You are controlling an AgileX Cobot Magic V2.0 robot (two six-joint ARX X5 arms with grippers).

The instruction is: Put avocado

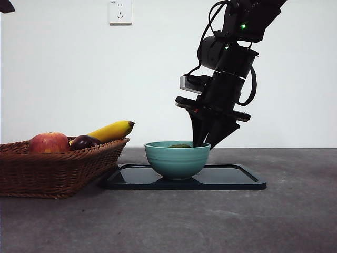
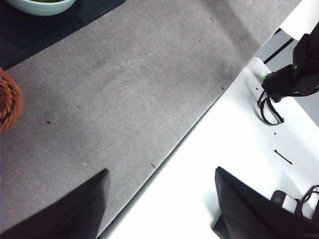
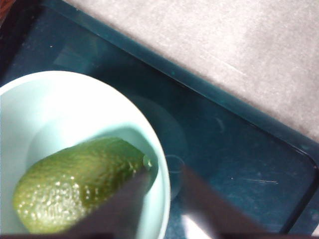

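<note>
Grey tabletop; avocado (image 3: 75, 184) lies in bowl (image 1: 177, 158), beside right fingers (image 3: 129, 199), narrowly parted.

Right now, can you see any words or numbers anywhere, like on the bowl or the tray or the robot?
No words or numbers can be read in any view.
The bowl, the tray, the basket and the avocado: plain, no labels.
The wall socket: only slots, no print readable.
The robot arm: a green light, no lettering.
</note>
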